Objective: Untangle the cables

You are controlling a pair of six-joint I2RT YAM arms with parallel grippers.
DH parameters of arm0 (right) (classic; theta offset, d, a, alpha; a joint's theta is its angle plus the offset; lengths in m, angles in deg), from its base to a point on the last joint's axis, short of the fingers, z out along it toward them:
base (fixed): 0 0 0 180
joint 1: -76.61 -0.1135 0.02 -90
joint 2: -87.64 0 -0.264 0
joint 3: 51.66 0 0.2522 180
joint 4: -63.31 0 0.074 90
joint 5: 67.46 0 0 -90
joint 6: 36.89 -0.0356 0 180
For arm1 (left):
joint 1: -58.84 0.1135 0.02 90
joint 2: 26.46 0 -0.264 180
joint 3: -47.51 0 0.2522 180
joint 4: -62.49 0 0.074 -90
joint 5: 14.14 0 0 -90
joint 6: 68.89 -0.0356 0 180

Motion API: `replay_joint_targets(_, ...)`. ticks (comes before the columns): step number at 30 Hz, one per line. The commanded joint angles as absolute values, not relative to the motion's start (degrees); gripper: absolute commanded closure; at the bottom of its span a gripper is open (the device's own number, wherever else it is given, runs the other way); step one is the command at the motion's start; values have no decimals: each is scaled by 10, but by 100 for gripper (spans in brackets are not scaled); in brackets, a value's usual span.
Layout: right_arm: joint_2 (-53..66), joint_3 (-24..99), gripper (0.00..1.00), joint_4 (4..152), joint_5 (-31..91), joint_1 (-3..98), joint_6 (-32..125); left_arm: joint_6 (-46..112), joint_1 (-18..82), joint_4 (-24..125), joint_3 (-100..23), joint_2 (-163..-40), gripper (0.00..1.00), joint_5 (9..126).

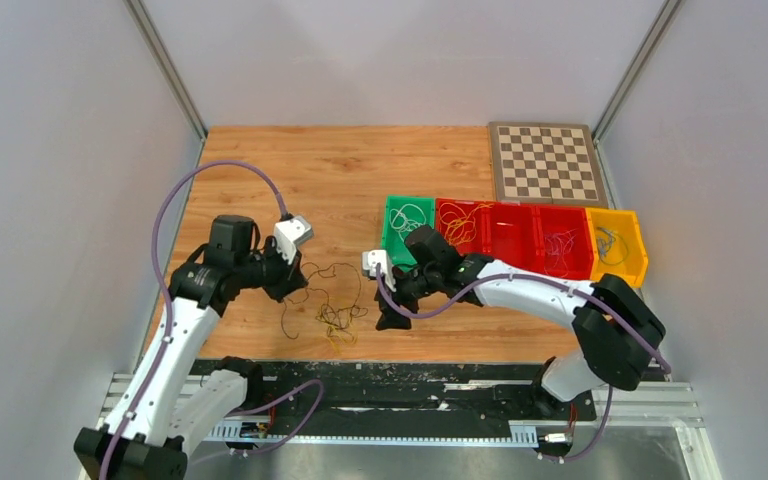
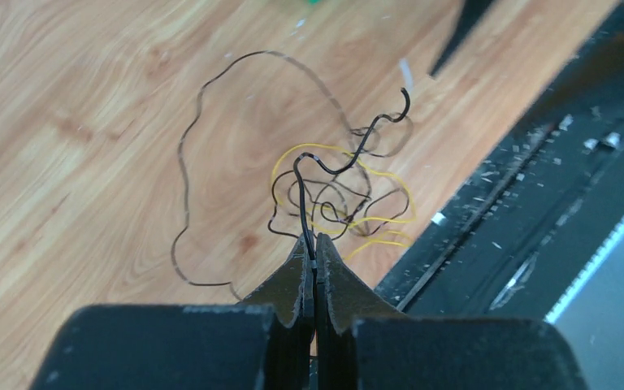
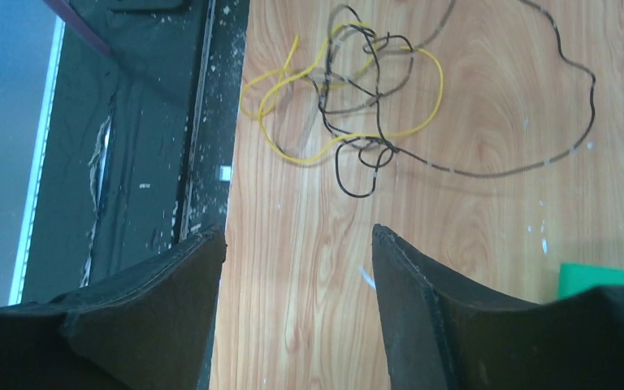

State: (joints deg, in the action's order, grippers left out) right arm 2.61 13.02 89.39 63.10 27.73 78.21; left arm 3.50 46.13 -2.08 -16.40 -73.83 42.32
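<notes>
Inside left end effector (image 2: 314, 248): one dark cable (image 2: 302, 213).

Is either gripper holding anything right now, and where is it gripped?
The left gripper pinches a black cable, away from its visible free end. The right gripper, open, holds nothing.

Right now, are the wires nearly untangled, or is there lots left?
Some wires already lie in the bins. The left claw pinches one dark wire of the snarl; the right claw hangs open and empty nearby. Left: the yellow wire and dark ones are looped together on the table.
</notes>
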Motion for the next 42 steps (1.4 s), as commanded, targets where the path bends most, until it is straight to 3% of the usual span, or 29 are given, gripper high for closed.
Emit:
replay_joint_targets(1, 12, 132, 35, 793, 605, 246, 745, 133, 469, 62, -168, -793, 100, 528)
replay_joint_targets(7, -33, 154, 35, 776, 581, 241, 729, 183, 485, 103, -156, -866, 100, 519)
replay_joint_targets(16, -131, 214, 33, 748, 580, 223, 764, 195, 505, 111, -138, -883, 100, 489)
replay_joint_targets(18, -155, 228, 42, 748, 576, 222, 768, 199, 516, 110, -139, -889, 100, 489)
replay_joint_targets(22, -183, 235, 74, 764, 548, 223, 792, 187, 553, 93, -153, -918, 99, 466)
replay_joint_targets(24, -173, 229, 96, 769, 542, 223, 795, 162, 573, 77, -169, -935, 83, 456)
replay_joint_targets(25, -164, 228, 100, 786, 545, 223, 792, 148, 592, 71, -173, -941, 78, 456)
replay_joint_targets(27, -141, 226, 100, 792, 561, 224, 780, 132, 628, 66, -184, -958, 66, 445)
replay_joint_targets(31, -107, 259, 100, 797, 590, 225, 722, 38, 695, 26, -220, -966, 41, 308)
replay_joint_targets(36, -105, 324, 100, 799, 612, 241, 650, -69, 711, 37, -186, -806, 11, 176)
replay_joint_targets(42, -104, 359, 100, 803, 628, 253, 617, -115, 691, 40, -135, -705, 10, 149)
